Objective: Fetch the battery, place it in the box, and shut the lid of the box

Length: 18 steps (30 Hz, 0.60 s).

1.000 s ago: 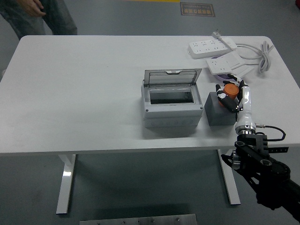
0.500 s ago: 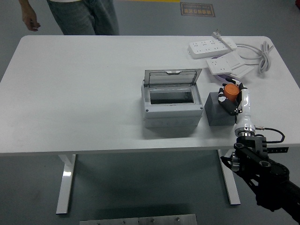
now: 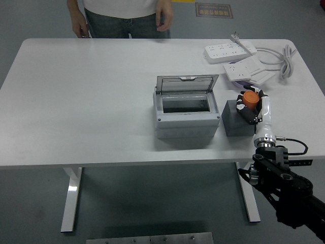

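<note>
Head view | battery (image 3: 249, 98) in right hand (image 3: 252, 105) | above grey block (image 3: 236, 123)

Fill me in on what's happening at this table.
The robot's right hand is closed around an orange cylindrical battery, over a dark grey block. To the block's left, the light grey plastic box sits with its clear hinged lid open and nothing visible inside. A person stands at the white table's far side, hands hanging, touching nothing. White power strips lie at the far right.
</note>
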Tool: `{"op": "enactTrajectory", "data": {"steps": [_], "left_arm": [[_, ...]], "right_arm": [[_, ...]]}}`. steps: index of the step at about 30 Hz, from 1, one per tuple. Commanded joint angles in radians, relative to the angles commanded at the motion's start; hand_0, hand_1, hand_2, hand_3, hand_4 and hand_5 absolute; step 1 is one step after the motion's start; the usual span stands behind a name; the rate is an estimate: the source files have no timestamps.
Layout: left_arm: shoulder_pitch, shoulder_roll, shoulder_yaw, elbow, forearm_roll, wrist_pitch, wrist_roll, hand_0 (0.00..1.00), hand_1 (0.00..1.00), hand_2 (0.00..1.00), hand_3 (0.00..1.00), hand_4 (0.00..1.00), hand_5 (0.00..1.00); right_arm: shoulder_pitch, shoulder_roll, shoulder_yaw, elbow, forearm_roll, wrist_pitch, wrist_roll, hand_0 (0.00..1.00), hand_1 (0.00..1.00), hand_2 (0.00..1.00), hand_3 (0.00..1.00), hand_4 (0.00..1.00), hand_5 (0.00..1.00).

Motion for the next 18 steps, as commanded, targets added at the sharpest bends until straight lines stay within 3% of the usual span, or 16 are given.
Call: {"op": "enactTrajectory", "data": {"steps": [1, 6, 7, 12, 13, 18], "left_arm": [[0.0, 0.0, 0.0, 0.0, 0.0, 0.0, 0.0, 0.573, 0.707, 0.624, 0.596, 0.669, 0.136], [0.001, -0.001, 0.0, -0.001, 0.001, -0.001, 0.001, 0.573, 0.707, 0.624, 0.596, 0.669, 0.136], [0.001, -0.001, 0.0, -0.001, 0.002, -0.001, 0.001, 0.572, 0.707, 0.625, 0.596, 0.67, 0.135], [0.001, -0.001, -0.001, -0.001, 0.006, 0.0, 0.001, 0.572, 0.707, 0.625, 0.596, 0.67, 0.135], [0.001, -0.001, -0.002, -0.001, 0.006, 0.0, 0.001, 0.571, 0.707, 0.63, 0.596, 0.671, 0.136], [0.0, -0.001, -0.003, -0.001, 0.011, 0.0, 0.001, 0.571, 0.707, 0.63, 0.596, 0.671, 0.136]], "right_arm": [[0.0, 0.0, 0.0, 0.001, 0.001, -0.001, 0.0, 0.58, 0.396, 0.436, 0.487, 0.607, 0.002], [0.003, 0.0, 0.0, 0.008, 0.004, -0.007, 0.0, 0.58, 0.396, 0.436, 0.487, 0.607, 0.002], [0.004, 0.0, 0.0, 0.01, 0.004, -0.008, -0.001, 0.492, 0.321, 0.372, 0.449, 0.568, 0.002], [0.008, 0.0, -0.003, 0.018, 0.009, -0.012, -0.003, 0.492, 0.321, 0.372, 0.449, 0.568, 0.002], [0.009, 0.0, -0.003, 0.02, 0.009, -0.012, -0.003, 0.492, 0.308, 0.361, 0.432, 0.406, 0.002], [0.015, 0.001, -0.006, 0.026, 0.01, -0.014, -0.005, 0.492, 0.308, 0.361, 0.432, 0.406, 0.002]]}}
